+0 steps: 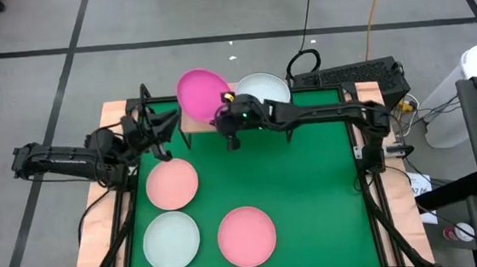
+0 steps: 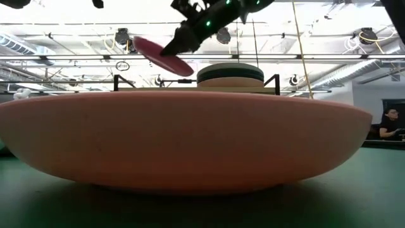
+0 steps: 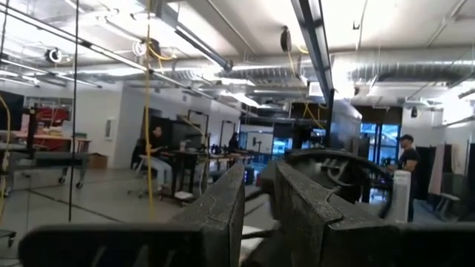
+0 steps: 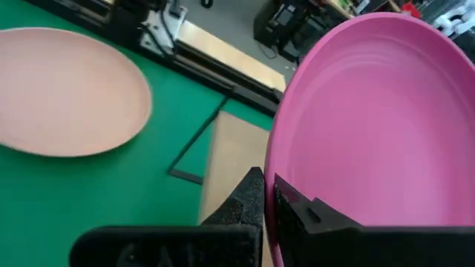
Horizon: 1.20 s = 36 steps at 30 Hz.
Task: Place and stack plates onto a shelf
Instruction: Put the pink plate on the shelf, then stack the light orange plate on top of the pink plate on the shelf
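Right pincer (image 1: 223, 118) pinches the tilted magenta plate (image 1: 200, 91) by its rim above the shelf (image 4: 234, 159), upper centre; that edge-only grip risks slipping.

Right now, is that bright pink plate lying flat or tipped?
Tipped. The magenta plate slants in the low view, held by its rim in the right gripper above the shelf.

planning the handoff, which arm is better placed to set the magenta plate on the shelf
Right. The right gripper already pinches the magenta plate by its rim, tilted over the shelf. The left gripper is beside the shelf, holding nothing.
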Available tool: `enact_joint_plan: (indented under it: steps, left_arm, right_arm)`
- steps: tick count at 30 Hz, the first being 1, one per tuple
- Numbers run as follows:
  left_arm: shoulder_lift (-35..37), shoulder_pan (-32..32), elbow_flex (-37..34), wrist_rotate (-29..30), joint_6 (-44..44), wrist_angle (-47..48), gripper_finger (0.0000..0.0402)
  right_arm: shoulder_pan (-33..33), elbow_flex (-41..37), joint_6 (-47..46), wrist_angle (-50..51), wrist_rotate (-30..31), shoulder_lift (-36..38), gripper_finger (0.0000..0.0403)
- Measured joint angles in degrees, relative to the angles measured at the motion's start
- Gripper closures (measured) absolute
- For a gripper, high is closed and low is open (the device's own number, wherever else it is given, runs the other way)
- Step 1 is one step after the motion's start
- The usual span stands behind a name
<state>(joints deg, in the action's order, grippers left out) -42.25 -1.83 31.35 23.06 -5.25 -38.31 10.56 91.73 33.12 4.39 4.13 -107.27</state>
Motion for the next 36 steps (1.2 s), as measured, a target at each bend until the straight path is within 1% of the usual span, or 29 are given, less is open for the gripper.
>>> enact_joint_plan:
  steps: [2, 9, 14, 17, 22, 25, 32, 36]
  left_arm:
    - [-0.2, 0.0, 0.0, 0.0, 0.0, 0.6, 0.0321]
    - [-0.2, 0.0, 0.0, 0.0, 1.2, 2.6, 0.0321]
    - [-0.2, 0.0, 0.0, 0.0, 1.5, 3.0, 0.0321]
    - [-0.2, 0.0, 0.0, 0.0, 1.5, 3.1, 0.0321]
    - [-0.2, 0.0, 0.0, 0.0, 1.5, 3.2, 0.0321]
    - [-0.2, -0.1, 0.0, 0.0, 1.6, 3.2, 0.0321]
    - [-0.2, -0.1, 0.0, 0.0, 2.5, 3.7, 0.0321]
    - [-0.2, -0.1, 0.0, -0.1, 2.2, 3.9, 0.0321]
  right_arm:
    - [0.8, 0.6, 0.2, -0.4, -1.3, -1.4, 0.0403]
    - [3.0, 0.7, 1.0, 1.5, -1.5, -5.2, 0.0403]
    - [3.4, 0.7, 0.9, 3.6, -0.9, -5.7, 0.0403]
    - [3.3, 0.7, 1.0, 4.6, 0.7, -5.7, 0.0403]
    - [3.3, 0.7, -0.6, 4.1, 1.7, -5.7, 0.0400]
    - [3.3, 0.7, -1.1, 3.8, 2.1, -5.8, 0.0382]
    - [3.4, 0.6, -1.2, 3.5, 2.1, -5.8, 0.0318]
    - [3.0, 0.6, -1.1, 3.3, 2.1, -5.2, 0.0288]
